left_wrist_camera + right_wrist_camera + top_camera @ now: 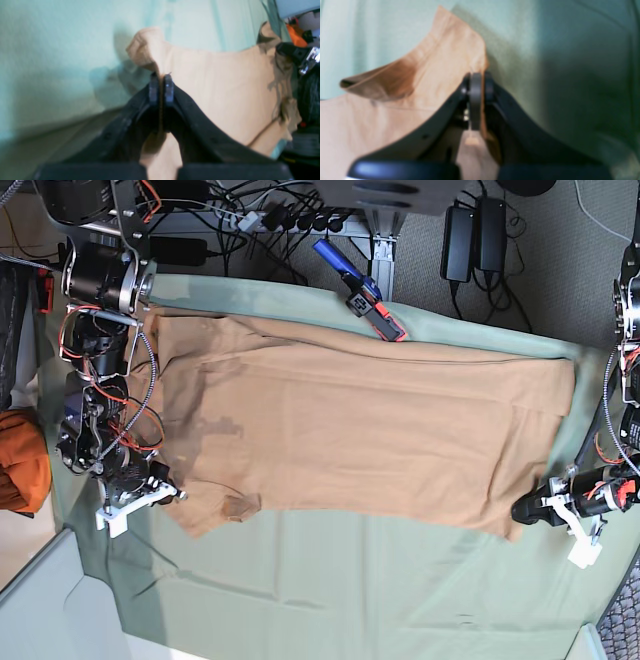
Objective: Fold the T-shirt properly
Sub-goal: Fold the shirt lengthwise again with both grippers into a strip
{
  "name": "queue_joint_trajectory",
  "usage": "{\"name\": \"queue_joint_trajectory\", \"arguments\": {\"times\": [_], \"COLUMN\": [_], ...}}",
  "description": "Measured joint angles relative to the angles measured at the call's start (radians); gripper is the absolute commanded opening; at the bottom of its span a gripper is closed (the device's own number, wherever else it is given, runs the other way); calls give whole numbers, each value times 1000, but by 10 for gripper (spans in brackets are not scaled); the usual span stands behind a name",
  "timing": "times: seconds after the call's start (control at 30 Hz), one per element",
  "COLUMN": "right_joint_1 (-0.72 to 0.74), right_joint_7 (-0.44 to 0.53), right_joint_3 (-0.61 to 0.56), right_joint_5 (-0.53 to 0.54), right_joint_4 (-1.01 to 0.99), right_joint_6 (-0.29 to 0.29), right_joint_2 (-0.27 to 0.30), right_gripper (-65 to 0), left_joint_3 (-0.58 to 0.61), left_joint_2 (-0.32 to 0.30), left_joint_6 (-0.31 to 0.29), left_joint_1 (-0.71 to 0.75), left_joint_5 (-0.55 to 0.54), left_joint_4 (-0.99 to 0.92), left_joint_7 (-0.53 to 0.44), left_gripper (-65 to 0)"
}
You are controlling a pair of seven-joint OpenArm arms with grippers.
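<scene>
The tan T-shirt [370, 430] lies spread lengthwise across the sage-green cloth [350, 590]. My right gripper [170, 498], on the left of the base view, is shut on the shirt's near corner. In the right wrist view it [478, 77] pinches a raised fold of the tan fabric [432, 75]. My left gripper [520, 513], on the right of the base view, is shut on the shirt's near edge at the other end. In the left wrist view it [161, 77] pinches the tan fabric [225, 82], lifted a little off the cloth.
A brighter orange cloth bundle [20, 460] sits off the table's left side. A blue and red tool [360, 292] lies at the shirt's far edge. Cables and power bricks [470, 230] are behind the table. The other arm [307, 57] shows at the left wrist view's right.
</scene>
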Motion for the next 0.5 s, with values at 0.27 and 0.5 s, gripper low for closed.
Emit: {"name": "queue_joint_trajectory", "arguments": {"times": [0.27,0.5], "right_joint_1": [0,-15], "right_joint_7": [-99,-188], "right_joint_3": [0,0], "right_joint_5": [172,274], "right_joint_4": [14,31], "right_joint_6": [27,53], "right_joint_2": [107,134], "right_gripper": [-650,-650], "left_joint_3": [1,1], "left_joint_2": [-82,-89], "left_joint_6": [0,0], "left_joint_1": [-1,0], "left_joint_5": [-84,-183], "left_joint_4": [0,0], "left_joint_7": [78,179], "left_gripper": [-650,-650]}}
